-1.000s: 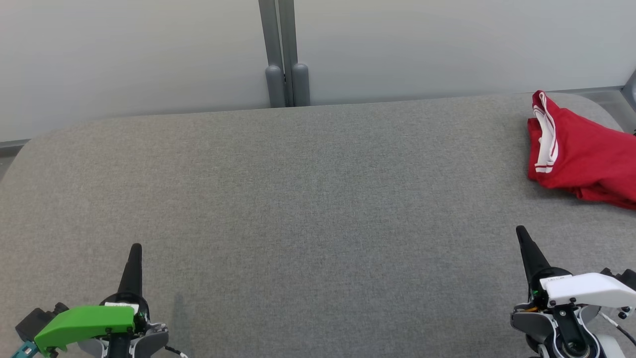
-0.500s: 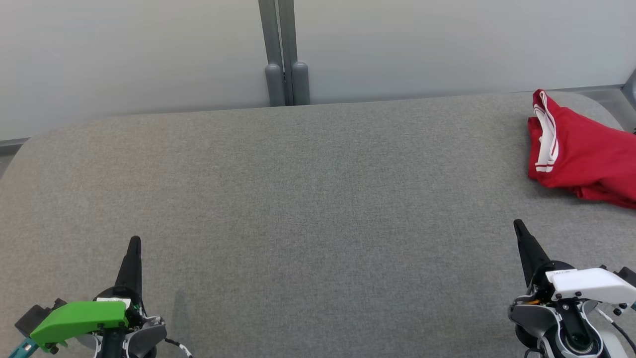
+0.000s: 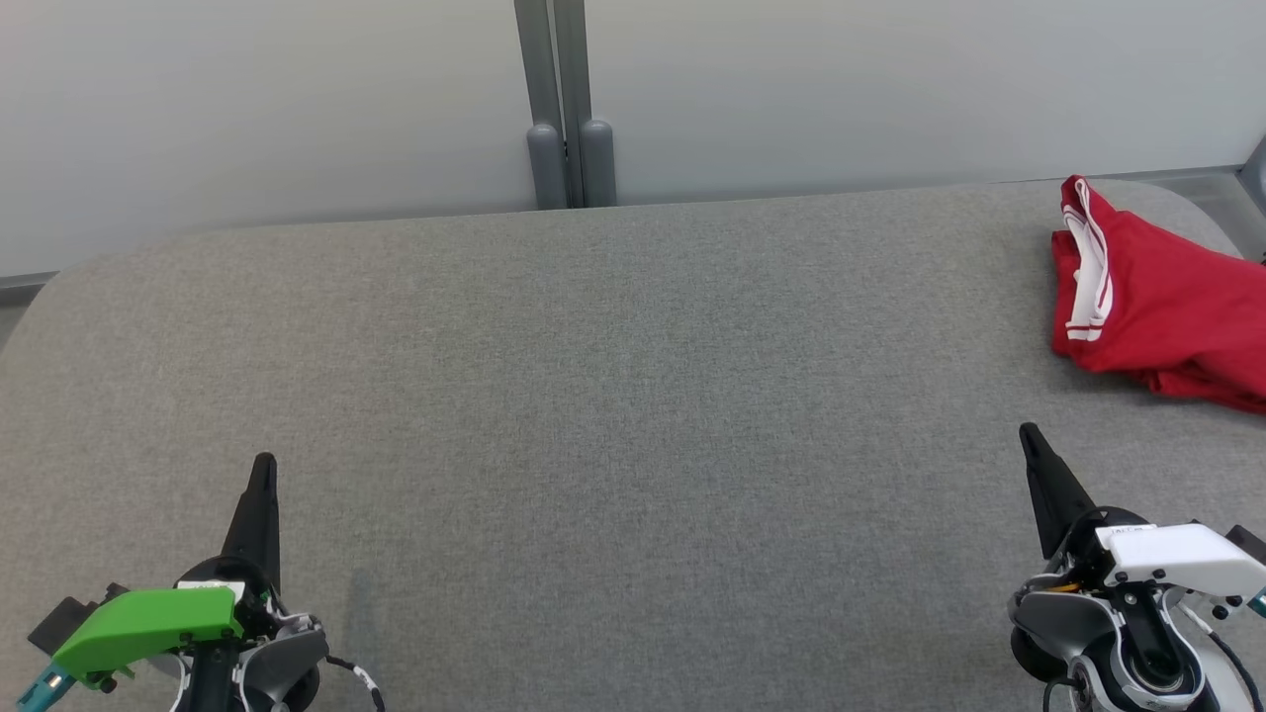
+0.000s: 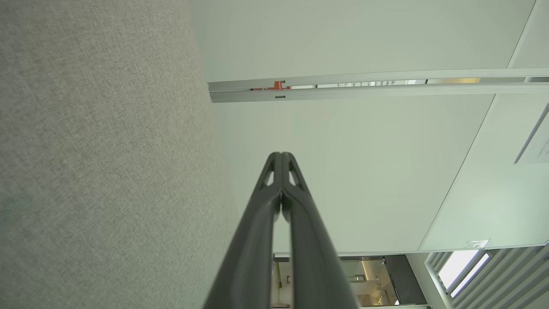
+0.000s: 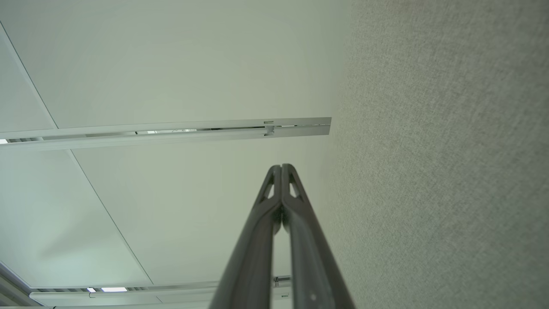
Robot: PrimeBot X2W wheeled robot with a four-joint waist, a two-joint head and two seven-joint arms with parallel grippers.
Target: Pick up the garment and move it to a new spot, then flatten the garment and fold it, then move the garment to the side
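The garment (image 3: 1167, 302) is red with white striped trim and lies folded in a bundle at the far right of the grey table (image 3: 633, 396), partly cut off by the view's edge. My right gripper (image 3: 1029, 433) is shut and empty at the lower right, its tip well short of the garment. At the lower left my left gripper (image 3: 264, 463) is shut and empty too. In the left wrist view the left gripper (image 4: 281, 155) has its fingers pressed together beside the table surface. The right gripper (image 5: 281, 166) looks the same in the right wrist view.
A pale wall (image 3: 297, 109) with a grey double post (image 3: 569, 138) runs behind the table's far edge. The table's corners are rounded, and its surface spreads wide between the two grippers.
Both grippers have moved forward a little over the table, away from the near edge. They stay shut. The garment lies where it was.
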